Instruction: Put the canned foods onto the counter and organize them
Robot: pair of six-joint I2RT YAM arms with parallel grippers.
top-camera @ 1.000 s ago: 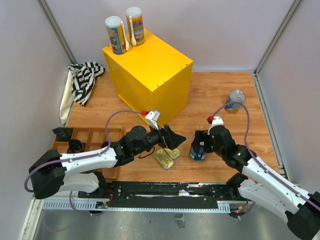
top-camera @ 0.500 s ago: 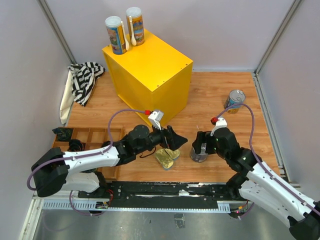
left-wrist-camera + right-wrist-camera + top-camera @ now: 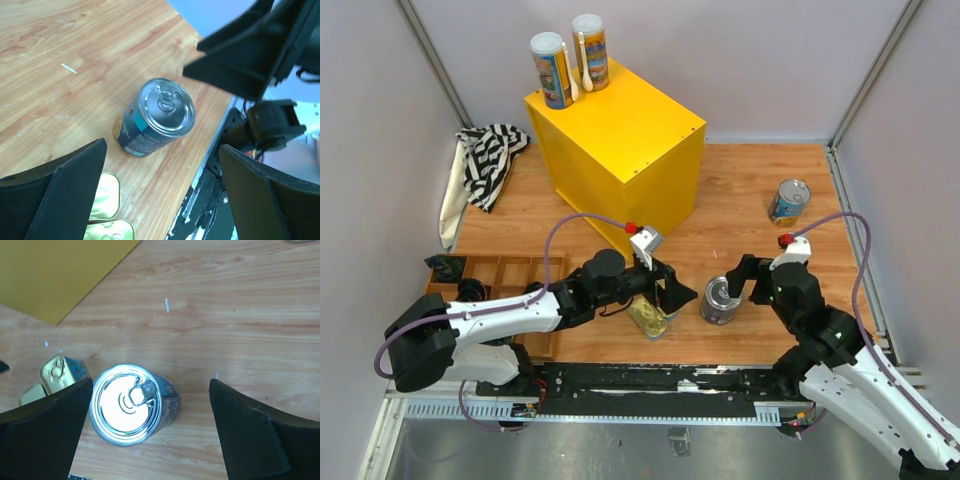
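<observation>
The yellow counter [image 3: 620,140] carries two tall white-lidded cans [image 3: 552,70] [image 3: 590,52] at its back left corner. One blue-labelled can [image 3: 720,300] stands upright on the floor near the front edge; it also shows in the left wrist view [image 3: 155,117] and the right wrist view [image 3: 131,405]. A second blue can [image 3: 788,200] stands far right. Two gold tins [image 3: 648,315] [image 3: 107,192] [image 3: 62,371] lie side by side left of the near can. My left gripper [image 3: 672,292] [image 3: 160,200] is open and empty over the tins. My right gripper [image 3: 745,280] [image 3: 150,435] is open, just right of the near can.
A striped cloth [image 3: 490,160] lies left of the counter. A low wooden compartment tray [image 3: 505,275] with small black objects sits at the front left. The black rail [image 3: 650,380] runs along the table's front edge, close to the near can and tins.
My right gripper has opened slightly wider, risen and drawn back to the right. My left gripper has stayed over the gold tins.
</observation>
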